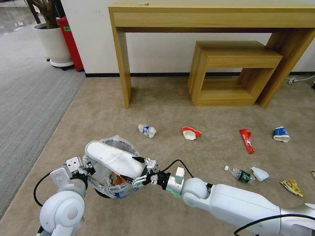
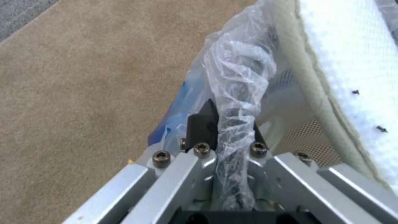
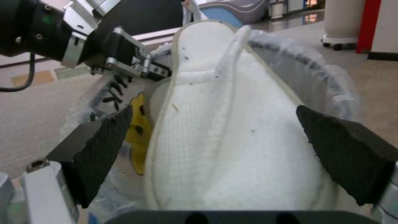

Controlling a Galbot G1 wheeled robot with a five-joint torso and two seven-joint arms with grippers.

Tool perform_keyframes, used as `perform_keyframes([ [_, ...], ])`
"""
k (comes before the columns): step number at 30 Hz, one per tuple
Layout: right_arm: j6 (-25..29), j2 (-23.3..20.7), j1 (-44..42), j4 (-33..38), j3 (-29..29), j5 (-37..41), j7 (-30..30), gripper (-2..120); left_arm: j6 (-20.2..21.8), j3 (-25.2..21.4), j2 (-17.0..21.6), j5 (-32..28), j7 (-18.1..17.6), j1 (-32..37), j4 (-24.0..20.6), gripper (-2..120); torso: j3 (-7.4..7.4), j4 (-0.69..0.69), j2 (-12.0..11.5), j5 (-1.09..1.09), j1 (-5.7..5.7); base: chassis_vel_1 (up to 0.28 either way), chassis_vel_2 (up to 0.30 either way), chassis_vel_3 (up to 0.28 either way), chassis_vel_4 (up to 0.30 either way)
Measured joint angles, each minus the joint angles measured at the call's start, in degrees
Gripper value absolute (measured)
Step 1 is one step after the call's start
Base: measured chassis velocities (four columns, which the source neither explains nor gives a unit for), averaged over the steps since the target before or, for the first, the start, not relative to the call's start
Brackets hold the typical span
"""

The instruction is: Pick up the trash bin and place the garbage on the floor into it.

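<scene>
Head view: left gripper (image 1: 88, 168) fingers closed on trash bin (image 1: 110, 190) rim | right gripper (image 1: 141, 170) fingers spread wide apart, either side of white slipper (image 1: 113, 159) lying across bin mouth | bin held above carpet floor (image 1: 170, 111) | crushed cups, red wrapper (image 1: 246, 141), small bottle (image 1: 243, 176) scattered beyond.

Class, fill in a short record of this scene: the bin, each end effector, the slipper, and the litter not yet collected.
Bin: the trash bin, bag-lined, held above the floor
Left end effector: shut on the bin's rim and liner
Right end effector: open, fingers either side of the white slipper
Slipper: lying across the bin's mouth
Litter left: crushed cups, red wrapper, small bottle, yellow wrapper
</scene>
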Motion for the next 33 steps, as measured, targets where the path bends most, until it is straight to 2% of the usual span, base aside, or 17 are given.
perform_keyframes([
  [22,0.19,0.49,-0.96,-0.45,0.64,0.36,-0.18,100,0.03,0.46,0.05,0.00,-0.02,-0.18,0.36,1,0.00,0.00,0.00,0.00,0.00,0.000,0.000,0.000,0.000],
  [33,-0.05,1.40,-0.18,-0.92,-1.04,2.27,-0.30,100,0.03,0.68,0.23,-0.04,-0.01,0.13,-0.06,1,0.00,0.00,0.00,0.00,0.00,0.000,0.000,0.000,0.000],
])
